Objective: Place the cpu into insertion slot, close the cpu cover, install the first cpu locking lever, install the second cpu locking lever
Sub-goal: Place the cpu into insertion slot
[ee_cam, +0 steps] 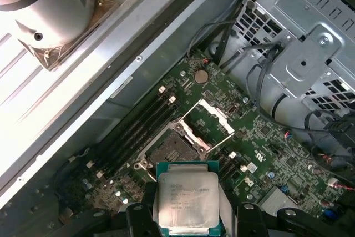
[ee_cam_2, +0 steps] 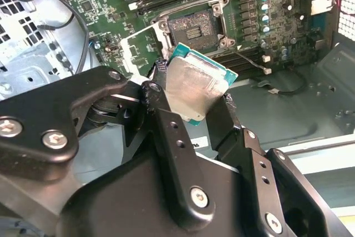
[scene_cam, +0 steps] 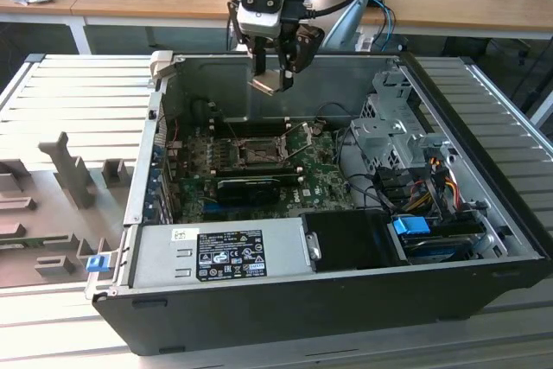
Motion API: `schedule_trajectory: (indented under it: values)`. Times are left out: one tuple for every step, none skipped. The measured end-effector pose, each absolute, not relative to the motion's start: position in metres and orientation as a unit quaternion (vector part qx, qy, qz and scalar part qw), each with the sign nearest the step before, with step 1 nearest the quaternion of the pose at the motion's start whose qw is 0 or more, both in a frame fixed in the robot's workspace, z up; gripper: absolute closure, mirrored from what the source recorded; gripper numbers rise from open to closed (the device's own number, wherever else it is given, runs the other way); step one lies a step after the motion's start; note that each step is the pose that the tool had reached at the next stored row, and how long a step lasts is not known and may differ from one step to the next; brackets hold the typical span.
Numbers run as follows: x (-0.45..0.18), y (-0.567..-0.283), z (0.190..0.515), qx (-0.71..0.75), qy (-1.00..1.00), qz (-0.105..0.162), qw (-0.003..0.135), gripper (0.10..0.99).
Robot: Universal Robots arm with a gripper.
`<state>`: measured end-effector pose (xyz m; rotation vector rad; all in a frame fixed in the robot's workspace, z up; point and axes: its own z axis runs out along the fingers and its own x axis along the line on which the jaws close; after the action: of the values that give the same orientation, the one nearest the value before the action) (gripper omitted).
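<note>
Open computer case (scene_cam: 259, 304) lies on its side on the slatted grey counter (scene_cam: 78, 92), top side off. Inside the case:
- a green circuit board (scene_cam: 320, 183) on the floor
- a grey power box (scene_cam: 216, 252) along the near wall
- a metal drive cage (scene_cam: 389, 127) with loose cables on the exterior view's right
- a long black card (scene_cam: 251, 186) across the board

The insertion slot (scene_cam: 257, 155) sits mid-board. It is empty, and in the second wrist view (ee_cam_2: 191, 26) it shows a dark brownish centre inside a silver rim. The cpu cover (ee_cam_2: 138, 45) is flipped open and stands up beside the slot, not over it. In the first wrist view the cover (ee_cam: 209, 123) is just beside the slot (ee_cam: 169, 149), with its square window showing.

The pincer (scene_cam: 275, 75) is closed on the cpu (scene_cam: 264, 85), clamping it by two opposite edges. It hangs in the air in front of the case's far wall, well apart from the slot.

The cpu is square, so it has no long axis. In the second wrist view the cpu (ee_cam_2: 194, 84) is tilted, one corner aimed toward the slot, with black fingers (ee_cam_2: 166, 120) on either side. It has a pale silver-grey metal face with a green rim around it. In the first wrist view the face (ee_cam: 186, 198) carries faint print, too small to read.
</note>
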<state>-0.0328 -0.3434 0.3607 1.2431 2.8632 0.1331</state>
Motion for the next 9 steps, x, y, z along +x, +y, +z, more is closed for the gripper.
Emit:
schedule_trajectory:
  values:
    - [-0.0328,-0.3434,0.3607,0.4,0.915,0.043,0.009,0.557]
    - [-0.0328,-0.3434,0.3606,0.404,0.914,0.042,0.009,0.557]
    - [-0.0328,-0.3434,0.3606,0.409,0.912,0.042,0.009,0.557]
    - [-0.0328,-0.3434,0.3606,0.411,0.911,0.042,0.009,0.557]
    - [-0.0328,-0.3434,0.3606,0.417,0.908,0.042,0.01,0.557]
    - [-0.0328,-0.3434,0.3606,0.42,0.907,0.042,0.01,0.557]
    - [-0.0328,-0.3434,0.3606,0.423,0.905,0.042,0.01,0.557]
    - [-0.0328,-0.3434,0.3606,0.426,0.903,0.042,0.01,0.557]
    - [-0.0328,-0.3434,0.3605,0.429,0.902,0.042,0.01,0.557]
